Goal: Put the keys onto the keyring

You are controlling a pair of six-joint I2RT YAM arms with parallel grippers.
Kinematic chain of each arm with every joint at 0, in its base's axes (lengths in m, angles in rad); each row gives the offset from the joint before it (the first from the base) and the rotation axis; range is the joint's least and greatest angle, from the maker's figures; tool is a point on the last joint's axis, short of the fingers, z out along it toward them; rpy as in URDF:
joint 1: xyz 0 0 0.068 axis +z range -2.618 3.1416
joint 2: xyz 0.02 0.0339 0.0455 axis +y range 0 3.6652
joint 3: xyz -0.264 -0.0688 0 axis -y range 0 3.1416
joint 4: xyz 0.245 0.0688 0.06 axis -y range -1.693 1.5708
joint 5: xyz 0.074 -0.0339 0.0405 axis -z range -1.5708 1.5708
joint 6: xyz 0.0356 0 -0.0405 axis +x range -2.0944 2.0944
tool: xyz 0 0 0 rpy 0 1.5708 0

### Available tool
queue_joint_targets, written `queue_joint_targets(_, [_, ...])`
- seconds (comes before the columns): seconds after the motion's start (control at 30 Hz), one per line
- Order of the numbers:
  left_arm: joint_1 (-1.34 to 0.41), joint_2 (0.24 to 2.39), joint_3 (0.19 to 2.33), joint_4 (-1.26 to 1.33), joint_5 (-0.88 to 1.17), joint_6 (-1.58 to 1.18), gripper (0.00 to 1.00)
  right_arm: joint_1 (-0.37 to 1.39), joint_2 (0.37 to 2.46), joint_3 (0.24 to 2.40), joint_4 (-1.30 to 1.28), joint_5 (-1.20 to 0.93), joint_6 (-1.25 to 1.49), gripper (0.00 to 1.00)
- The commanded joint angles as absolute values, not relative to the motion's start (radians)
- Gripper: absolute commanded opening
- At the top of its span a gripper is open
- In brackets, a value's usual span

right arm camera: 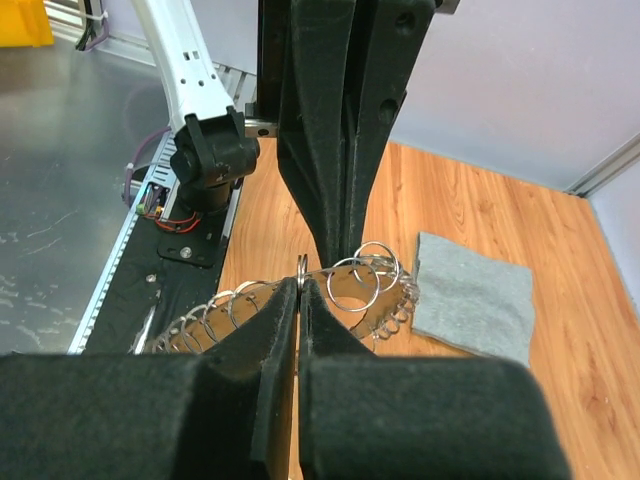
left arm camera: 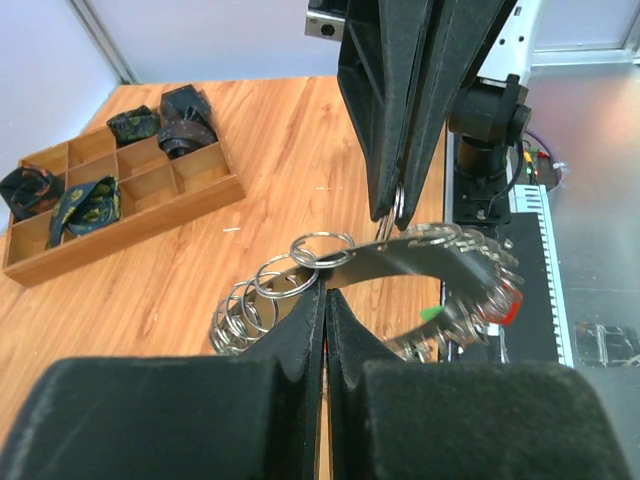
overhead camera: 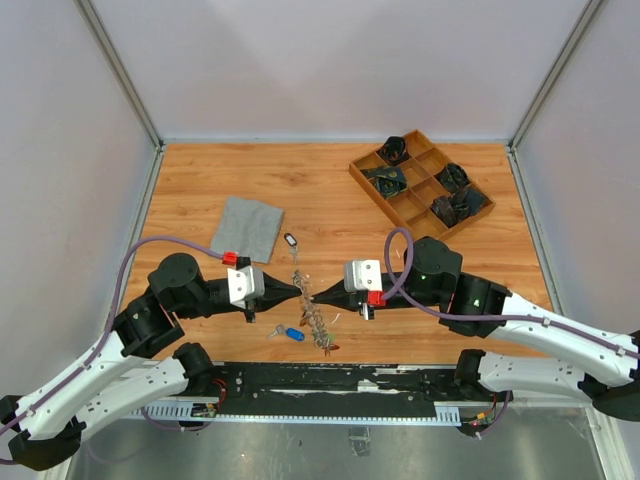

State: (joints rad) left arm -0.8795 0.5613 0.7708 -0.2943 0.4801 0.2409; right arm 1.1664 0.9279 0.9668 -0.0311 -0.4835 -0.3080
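steel keyring is held up in the air above the table, my left gripper and right gripper both clamped shut on it. i judge it's being braced; next, one must release to fetch the blue-tagged key.

Wooden divider tray: dark patterned fabric bundles sit in several compartments. Grey cloth square lies flat, well left of the tray. Wood-grain tabletop lies under the tray.
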Motion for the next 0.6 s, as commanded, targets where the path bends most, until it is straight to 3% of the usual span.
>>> queue_joint_targets(0.0, [-0.885,0.570,0.770,-0.276,0.492,0.253,0.02,1.155,0.939,1.006,-0.009,-0.518,-0.312,0.01])
queue_joint_targets(0.57, [-0.884,0.572,0.759,-0.235,0.528,0.242,0.04,1.155,0.948,0.956,0.113,-0.459,-0.262,0.01])
